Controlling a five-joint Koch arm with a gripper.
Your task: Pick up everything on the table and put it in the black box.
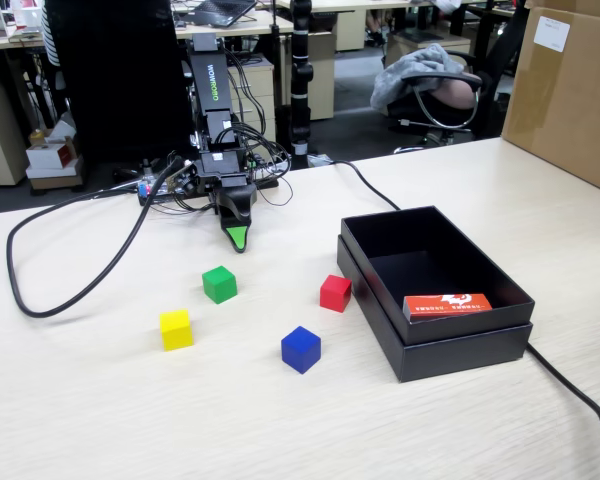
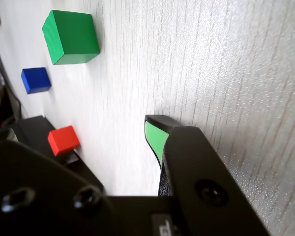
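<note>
a small robot arm stands at the upper middle of the fixed view, its end effector (image 1: 238,238) pointing down near the pale wood table (image 1: 100,420). only one green-lined tip shows in either view, so i cannot tell how wide it stands; it holds nothing. four cubes lie loose at the frame's centre: the green cube (image 1: 219,284) just below the tip, the yellow cube (image 1: 176,329) lower left, the blue cube (image 1: 301,349) lower centre, the red cube (image 1: 335,293) just beside the black box (image 1: 460,355) at right. an orange-red packet (image 1: 447,305) already lies inside the box. the likely risk: a tip landing on a cube's edge could shove it away, or the red cube's closeness to the box wall could block one jaw.
</note>
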